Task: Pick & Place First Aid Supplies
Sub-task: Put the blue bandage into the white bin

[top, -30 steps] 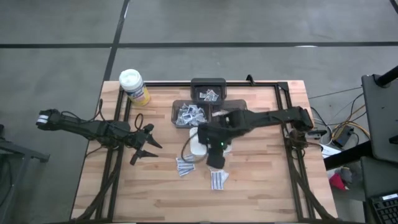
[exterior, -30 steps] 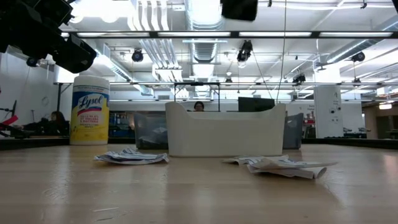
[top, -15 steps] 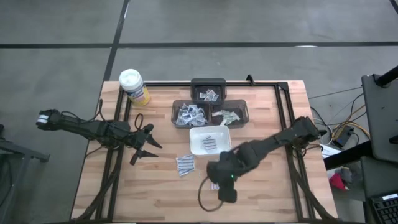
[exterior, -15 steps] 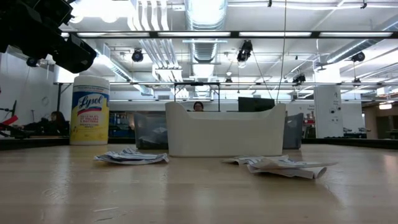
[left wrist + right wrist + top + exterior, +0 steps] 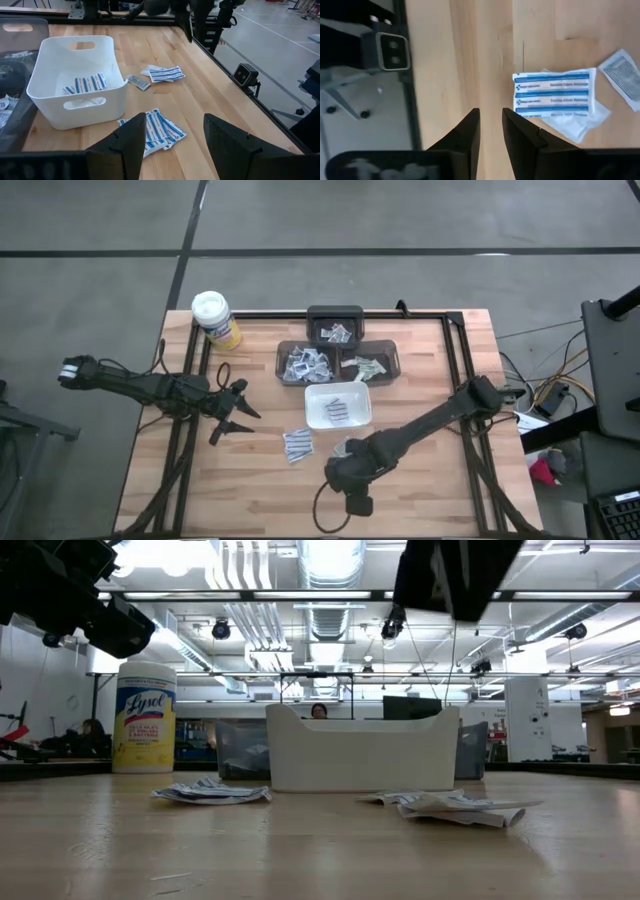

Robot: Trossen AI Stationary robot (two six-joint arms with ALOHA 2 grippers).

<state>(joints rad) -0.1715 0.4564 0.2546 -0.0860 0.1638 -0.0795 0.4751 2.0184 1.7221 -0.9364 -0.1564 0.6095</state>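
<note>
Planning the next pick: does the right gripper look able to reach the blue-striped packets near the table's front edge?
Probably yes: the right gripper hangs beside the blue-striped packets, bare wood between, nothing covering them.

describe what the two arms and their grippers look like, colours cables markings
Both arms are dark, nearly black, built of slim jointed links. The left gripper has two pointed dark fingers, and its arm ends in a white-marked block at the base. The right gripper has flat, dark, angular fingers; a looping black cable shows near its wrist.
</note>
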